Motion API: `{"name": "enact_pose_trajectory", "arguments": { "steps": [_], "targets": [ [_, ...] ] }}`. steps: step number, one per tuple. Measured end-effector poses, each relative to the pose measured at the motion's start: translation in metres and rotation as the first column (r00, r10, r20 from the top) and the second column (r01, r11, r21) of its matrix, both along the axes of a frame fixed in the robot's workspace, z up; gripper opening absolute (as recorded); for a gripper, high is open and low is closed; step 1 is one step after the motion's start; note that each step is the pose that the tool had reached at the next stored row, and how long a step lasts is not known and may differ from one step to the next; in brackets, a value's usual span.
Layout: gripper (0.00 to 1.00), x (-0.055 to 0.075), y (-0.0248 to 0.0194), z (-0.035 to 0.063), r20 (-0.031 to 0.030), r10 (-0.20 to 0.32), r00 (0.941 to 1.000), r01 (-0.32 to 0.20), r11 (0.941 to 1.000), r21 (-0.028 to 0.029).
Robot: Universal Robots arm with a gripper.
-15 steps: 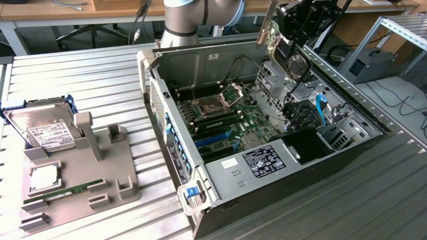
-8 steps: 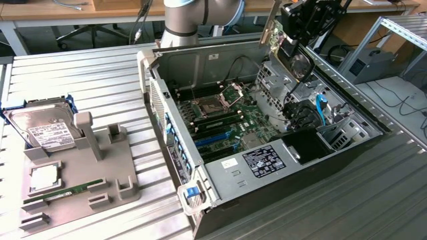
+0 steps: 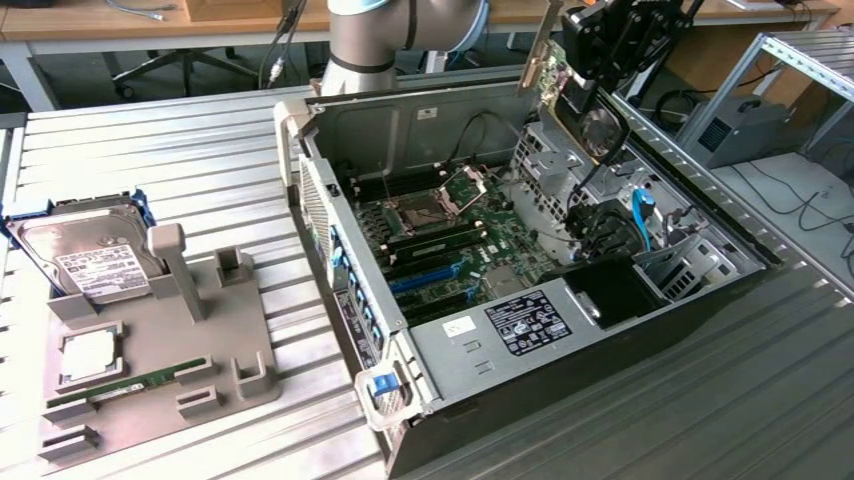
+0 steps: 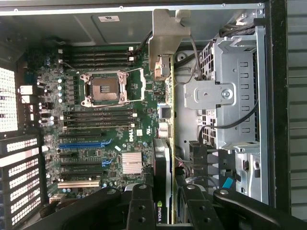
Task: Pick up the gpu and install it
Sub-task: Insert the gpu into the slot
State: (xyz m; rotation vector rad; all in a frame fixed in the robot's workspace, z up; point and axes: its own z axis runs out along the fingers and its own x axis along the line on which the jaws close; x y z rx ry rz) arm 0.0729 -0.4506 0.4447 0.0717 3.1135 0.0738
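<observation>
My gripper [image 3: 603, 80] hangs over the far right part of the open computer case [image 3: 587, 350], shut on the gpu [image 3: 583, 100]. The card is held on edge, its silver bracket [image 3: 545, 55] pointing toward the case's rear wall. In the wrist view the gpu [image 4: 168, 115] is edge-on between the black fingers [image 4: 139, 206], with the bracket [image 4: 165, 43] at its far end and the black cooler [image 4: 160, 163] near the gripper [image 4: 165, 211]. Below it lies the green motherboard [image 4: 110, 110], and the card is above the board's edge next to the drive cage. The blue expansion slots [image 4: 81, 143] lie off to one side.
A silver drive cage [image 4: 240, 96] and loose black cables [image 3: 587, 215] sit beside the card. On the exterior view's left, a grey fixture [image 3: 214, 350] holds a hard drive [image 3: 87, 255], a processor [image 3: 91, 357] and a memory stick [image 3: 127, 383]. The arm's base [image 3: 367, 40] stands behind the case.
</observation>
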Motion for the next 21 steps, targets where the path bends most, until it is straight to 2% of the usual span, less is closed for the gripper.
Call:
{"name": "enact_pose_trajectory", "arguments": {
  "steps": [7,11,16,21],
  "targets": [
    [0.27,0.0000,0.0000,0.0000,0.0000,0.001,1.0000,-0.001,1.0000,-0.0001],
    [0.27,0.0000,0.0000,0.0000,0.0000,0.020,0.9998,-0.020,0.9998,-0.0001],
    [0.27,0.0000,0.0000,0.0000,0.0000,0.066,0.9978,-0.066,0.9978,0.0000],
    [0.27,-0.0001,0.0000,0.0000,0.0000,0.116,0.9932,-0.116,0.9932,-0.0001]
  ]
}}
